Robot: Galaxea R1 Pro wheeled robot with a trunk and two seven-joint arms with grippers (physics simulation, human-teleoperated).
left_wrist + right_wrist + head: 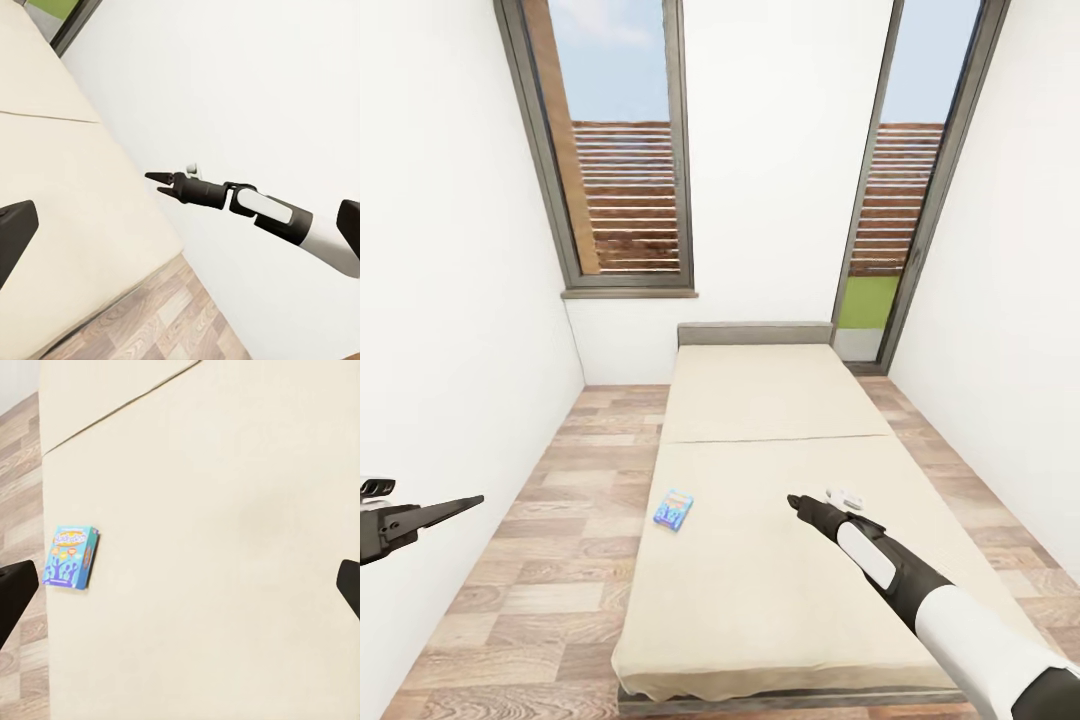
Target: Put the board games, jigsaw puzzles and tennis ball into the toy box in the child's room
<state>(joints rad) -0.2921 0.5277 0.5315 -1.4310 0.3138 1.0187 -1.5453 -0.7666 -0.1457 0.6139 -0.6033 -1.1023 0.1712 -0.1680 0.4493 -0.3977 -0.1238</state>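
A small blue board game (pixel 673 510) lies flat on the beige mattress of the bed (pixel 760 400), close to its left edge and about halfway down. The same blue box (pixel 70 556) lies off to one side in the right wrist view. My right gripper (pixel 793 499) hovers open over the middle of the bed, to the right of the box and apart from it, with nothing held. In the left wrist view the right gripper (pixel 157 183) has its fingertips parted. My left gripper (pixel 475 499) is open and empty over the floor left of the bed.
A low grey headboard (pixel 755 333) stands against the far white wall between two tall grey-framed windows (pixel 622 150). Wood plank floor (pixel 560 520) runs along the bed's left side, and a narrower strip lies on its right. White walls close in on both sides.
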